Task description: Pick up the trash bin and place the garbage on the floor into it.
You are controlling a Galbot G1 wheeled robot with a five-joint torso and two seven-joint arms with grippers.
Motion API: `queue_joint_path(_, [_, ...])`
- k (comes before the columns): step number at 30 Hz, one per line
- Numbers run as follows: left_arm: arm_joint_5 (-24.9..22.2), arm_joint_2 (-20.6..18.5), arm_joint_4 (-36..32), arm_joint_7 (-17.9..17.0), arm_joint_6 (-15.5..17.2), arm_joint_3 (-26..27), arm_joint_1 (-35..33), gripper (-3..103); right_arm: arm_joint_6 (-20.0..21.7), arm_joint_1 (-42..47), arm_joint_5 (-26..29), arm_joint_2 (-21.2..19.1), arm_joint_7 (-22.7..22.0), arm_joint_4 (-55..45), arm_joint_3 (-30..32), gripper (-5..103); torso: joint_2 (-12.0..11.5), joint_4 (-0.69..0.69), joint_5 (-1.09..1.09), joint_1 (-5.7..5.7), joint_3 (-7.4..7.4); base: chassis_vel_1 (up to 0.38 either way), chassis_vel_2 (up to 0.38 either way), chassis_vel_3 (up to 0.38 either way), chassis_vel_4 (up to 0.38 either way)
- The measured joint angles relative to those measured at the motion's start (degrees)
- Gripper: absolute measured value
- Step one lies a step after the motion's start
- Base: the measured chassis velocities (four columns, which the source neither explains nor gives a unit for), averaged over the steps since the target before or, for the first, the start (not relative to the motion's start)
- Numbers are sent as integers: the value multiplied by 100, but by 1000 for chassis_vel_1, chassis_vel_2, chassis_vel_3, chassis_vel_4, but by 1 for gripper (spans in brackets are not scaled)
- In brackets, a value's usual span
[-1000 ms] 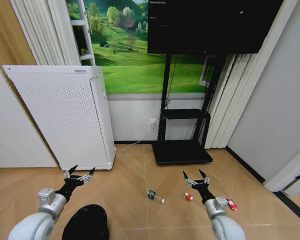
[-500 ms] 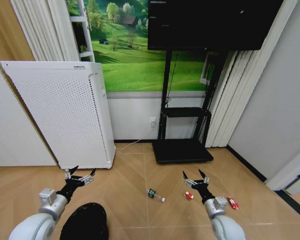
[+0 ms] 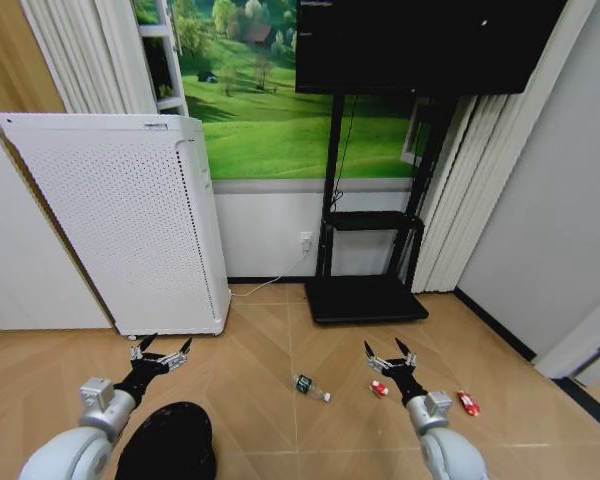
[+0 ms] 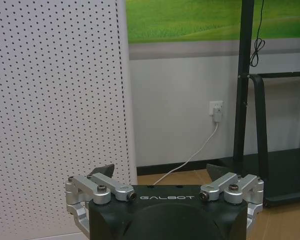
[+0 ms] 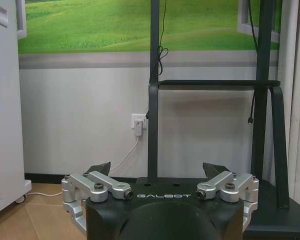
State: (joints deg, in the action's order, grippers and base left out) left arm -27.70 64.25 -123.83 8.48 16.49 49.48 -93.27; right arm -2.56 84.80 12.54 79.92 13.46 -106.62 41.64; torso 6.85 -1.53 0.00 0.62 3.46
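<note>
Head view: the trash bin (image 3: 166, 441) stands on the wood floor (image 3: 260, 420) at the lower left of the frame, directly beside the left arm and below the left gripper (image 3: 160, 353), which is held above the floor with jaws released and holding nothing. The right gripper (image 3: 390, 356) is held level with it on the other side, jaws likewise spread and holding nothing. The garbage lies on the floor: a small clear bottle (image 3: 311, 387) between the two grippers, one red-and-white wrapper (image 3: 379, 389) just beside the right gripper, and a second wrapper (image 3: 468, 403) further to the right, near the wall. Behind the left gripper stands a white perforated appliance (image 3: 125, 225); a black TV stand (image 3: 365, 298) sits against the back wall. The left wrist view (image 4: 165, 177) confirms the parted jaws and shows closer what the head view also shows: the appliance panel close alongside, and a wall socket (image 4: 216, 109) with a white cable running to the floor. The right wrist view (image 5: 160, 172) shows that gripper facing the stand's upright and shelf, with the same socket (image 5: 138, 121) beyond.
</note>
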Motion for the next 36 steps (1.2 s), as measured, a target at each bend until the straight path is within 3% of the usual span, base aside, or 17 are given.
queue_joint_path(10, [149, 77, 0, -20, -26, -45, -9, 100, -16, 39, 123, -59, -12, 42, 61, 100, -217, 0, 0, -38, -180, 0, 0, 0, 0])
queue_joint_path(14, [190, 158, -43, -229, -60, -42, -61, 100, -32, 27, 151, -55, -34, 106, 68, 100, -291, -1, 0, -43, -249, 0, 0, 0, 0])
queue_joint_path(16, [191, 246, -118, -337, -1, -3, -135, 100, -45, 17, 154, -38, -63, 146, 67, 100, -305, -1, 0, -43, -262, 0, 0, 0, 0])
queue_joint_path(18, [86, 476, -250, -675, 311, 84, -336, 100, -89, 36, 163, 8, -110, 228, 79, 100, -313, 3, 1, -43, -272, 0, 0, 0, 0])
queue_joint_path(22, [83, 484, -123, -817, 479, 110, -385, 100, -197, 173, 176, 80, -165, 284, 208, 100, -312, 0, 1, -43, -272, 0, 0, 0, 0])
queue_joint_path(24, [106, 440, -10, -796, 546, 171, -487, 100, -246, 252, 233, 114, -215, 324, 257, 100, -310, -7, -3, -43, -270, 0, 0, 0, 0])
queue_joint_path(29, [195, 374, 440, -624, 458, 467, -1038, 100, -306, 228, 318, 148, -295, 608, 234, 100, -294, 2, 0, -39, -259, 0, 0, 0, 0])
queue_joint_path(36, [201, 455, 627, -605, 365, 489, -1325, 100, -325, 160, 416, 142, -428, 906, 246, 100, -280, 0, 0, -35, -247, 0, 0, 0, 0])
